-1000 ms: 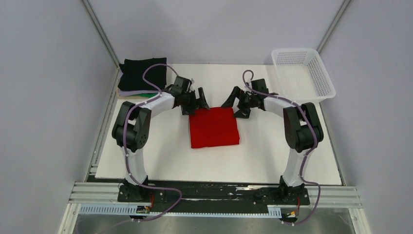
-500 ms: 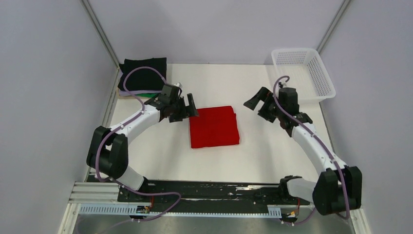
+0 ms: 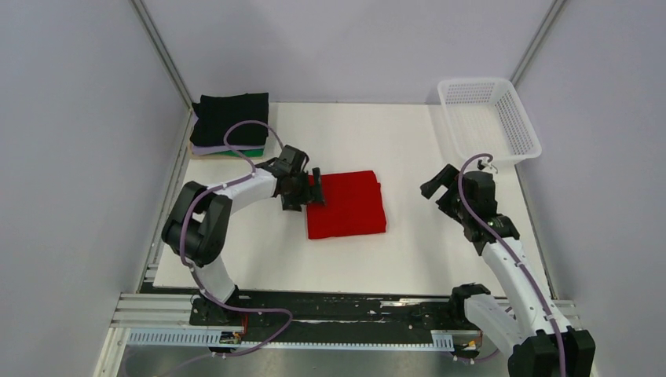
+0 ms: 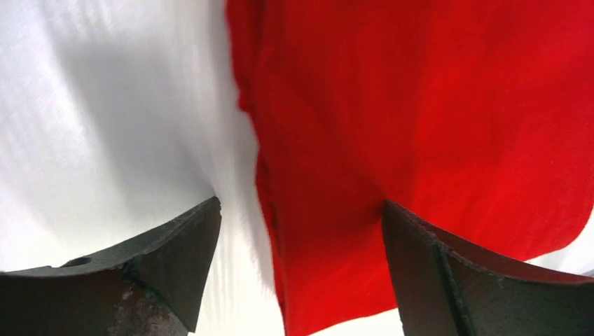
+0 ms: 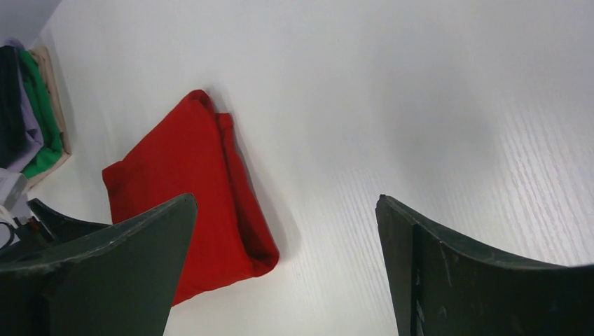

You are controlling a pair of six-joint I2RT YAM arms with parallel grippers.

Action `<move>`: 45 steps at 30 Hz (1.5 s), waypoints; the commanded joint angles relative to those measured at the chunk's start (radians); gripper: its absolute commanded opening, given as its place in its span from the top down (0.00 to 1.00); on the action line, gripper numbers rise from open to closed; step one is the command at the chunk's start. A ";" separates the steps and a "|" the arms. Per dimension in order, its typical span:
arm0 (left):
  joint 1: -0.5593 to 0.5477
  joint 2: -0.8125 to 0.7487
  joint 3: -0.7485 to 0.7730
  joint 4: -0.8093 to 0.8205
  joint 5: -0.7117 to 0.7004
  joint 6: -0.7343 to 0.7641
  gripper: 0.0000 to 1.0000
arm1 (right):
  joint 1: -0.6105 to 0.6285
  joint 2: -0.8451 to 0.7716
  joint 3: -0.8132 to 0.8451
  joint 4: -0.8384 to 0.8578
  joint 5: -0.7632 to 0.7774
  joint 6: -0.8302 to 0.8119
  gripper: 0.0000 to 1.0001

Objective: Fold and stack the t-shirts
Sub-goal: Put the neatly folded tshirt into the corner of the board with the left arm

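The red t-shirt (image 3: 345,204) lies folded into a square in the middle of the white table. My left gripper (image 3: 312,191) is open at its left edge, low to the table; in the left wrist view the jaws straddle the shirt's edge (image 4: 329,161), one finger (image 4: 175,245) over bare table and the other over red cloth. My right gripper (image 3: 437,184) is open and empty, apart to the right of the shirt, which shows in its view (image 5: 189,189). A stack of folded shirts, black on top (image 3: 230,118) over lilac and green, sits at the back left.
A white mesh basket (image 3: 487,118) stands at the back right corner. The stack also shows at the left edge of the right wrist view (image 5: 28,112). Metal frame posts rise at the back corners, and the table (image 3: 408,251) ends at a rail in front.
My left gripper has dropped from the shirt's far-left corner to its left edge. My right arm has pulled away to the right and back toward its base.
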 commanded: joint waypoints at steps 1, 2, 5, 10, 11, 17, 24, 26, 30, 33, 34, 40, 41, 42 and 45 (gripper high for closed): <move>-0.052 0.082 0.043 0.029 -0.002 -0.013 0.12 | -0.003 0.005 -0.032 -0.042 0.048 -0.018 0.00; -0.059 0.095 0.047 0.027 -0.004 -0.016 0.17 | -0.004 0.009 -0.036 -0.043 0.049 -0.023 0.00; -0.091 0.153 0.078 -0.001 -0.037 -0.022 0.37 | -0.004 0.020 -0.042 -0.048 0.062 -0.034 0.00; -0.142 0.208 0.152 -0.084 -0.161 -0.001 0.81 | -0.005 0.027 -0.049 -0.049 0.103 -0.054 0.00; -0.155 0.219 0.183 -0.120 -0.187 0.010 0.93 | -0.005 0.029 -0.049 -0.048 0.112 -0.061 0.00; -0.169 0.258 0.334 -0.285 -0.432 0.069 1.00 | -0.007 0.048 -0.046 -0.029 0.165 -0.084 0.00; -0.169 0.318 0.560 -0.421 -0.746 0.211 1.00 | -0.007 0.069 -0.046 0.025 0.180 -0.097 0.00; -0.164 0.332 0.608 -0.419 -0.808 0.261 1.00 | -0.008 0.072 -0.048 0.031 0.188 -0.099 0.00; -0.143 0.367 0.707 -0.410 -0.860 0.349 1.00 | -0.009 0.074 -0.056 0.043 0.197 -0.108 0.00; -0.118 0.393 0.769 -0.392 -0.906 0.405 1.00 | -0.010 0.080 -0.058 0.060 0.211 -0.115 0.00; -0.110 0.407 0.801 -0.388 -0.913 0.416 1.00 | -0.011 0.081 -0.057 0.063 0.216 -0.118 0.00; -0.047 0.463 0.915 -0.309 -0.959 0.536 1.00 | -0.011 0.086 -0.058 0.096 0.246 -0.126 0.00; -0.035 0.479 0.944 -0.297 -0.982 0.562 1.00 | -0.011 0.090 -0.058 0.103 0.250 -0.128 0.00; -0.030 0.486 0.959 -0.290 -1.008 0.577 1.00 | -0.010 0.094 -0.058 0.109 0.252 -0.128 0.00; 0.000 0.507 1.025 -0.257 -1.027 0.652 1.00 | -0.011 0.116 -0.050 0.120 0.261 -0.133 0.00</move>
